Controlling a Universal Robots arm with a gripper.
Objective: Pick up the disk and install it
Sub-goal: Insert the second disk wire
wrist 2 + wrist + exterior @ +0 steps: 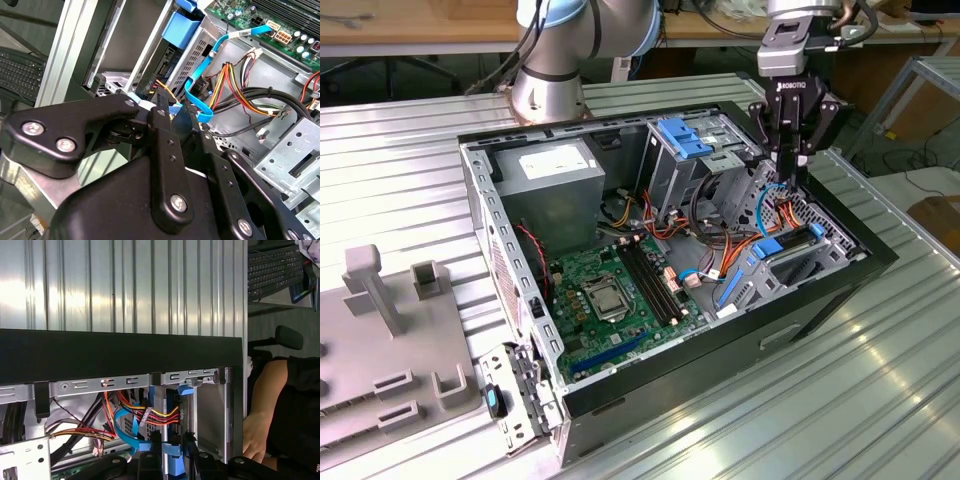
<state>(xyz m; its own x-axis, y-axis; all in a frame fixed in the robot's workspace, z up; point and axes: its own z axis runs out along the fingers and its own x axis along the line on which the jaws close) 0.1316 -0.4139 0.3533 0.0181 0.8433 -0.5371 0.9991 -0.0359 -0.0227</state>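
The open computer case [670, 270] lies on its side on the ribbed metal surface [880, 380], its green motherboard [620, 290] exposed. The arm reaches down into the corner of the case at the exterior view's right, beside the metal drive cage [695, 150] with its blue tabs.

The end effector [790, 160] hangs just over the bay, and its fingers [162, 107] are drawn close around a narrow blue-railed edge. That edge belongs to the disk [172, 460], which stands upright between the fingertips in the first wrist view, among orange, yellow and blue cables [135, 415].

The grey power supply [555, 175] sits at the far end of the case. A person's hand [255, 437] rests beyond the case wall in the first wrist view.
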